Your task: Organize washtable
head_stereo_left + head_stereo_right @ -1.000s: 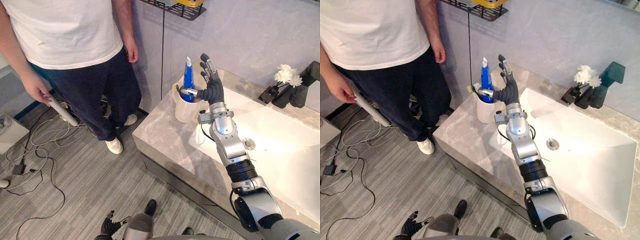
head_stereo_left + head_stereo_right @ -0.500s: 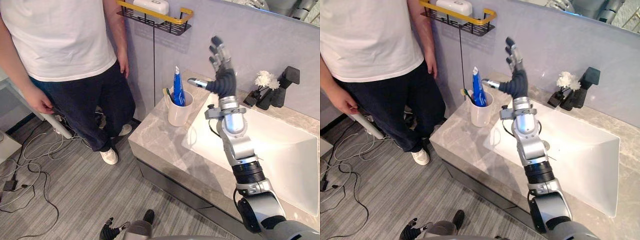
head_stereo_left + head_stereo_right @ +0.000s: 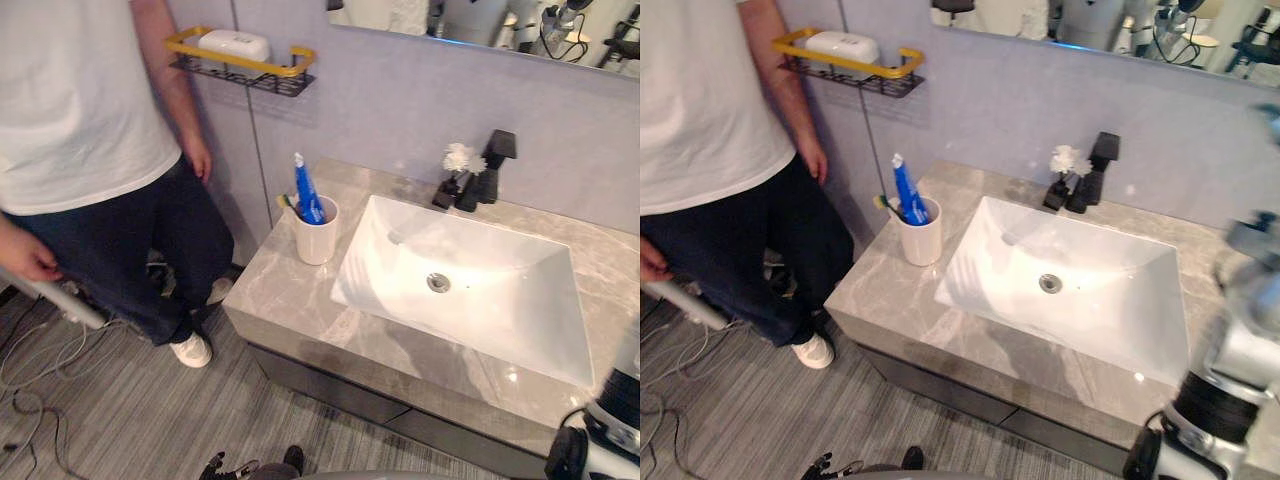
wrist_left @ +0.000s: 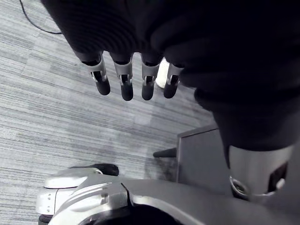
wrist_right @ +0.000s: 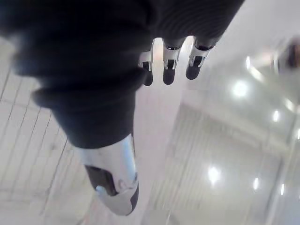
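Surface [image 3: 285, 300] grey marble w/ pale veins; sink [image 3: 380, 262] white. Cup [image 3: 316, 243] white, tube [image 3: 306, 197] blue. Shelf [image 3: 240, 78] black, yellow rail.

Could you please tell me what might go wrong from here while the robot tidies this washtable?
1. The white cup stands near the counter left edge with a tall toothpaste tube sticking out; a careless reach could tip it off.
2. A person stands right beside that end, so a swinging arm might strike them.
3. The white flower sits tight against the black faucet and could easily be knocked into the sink.
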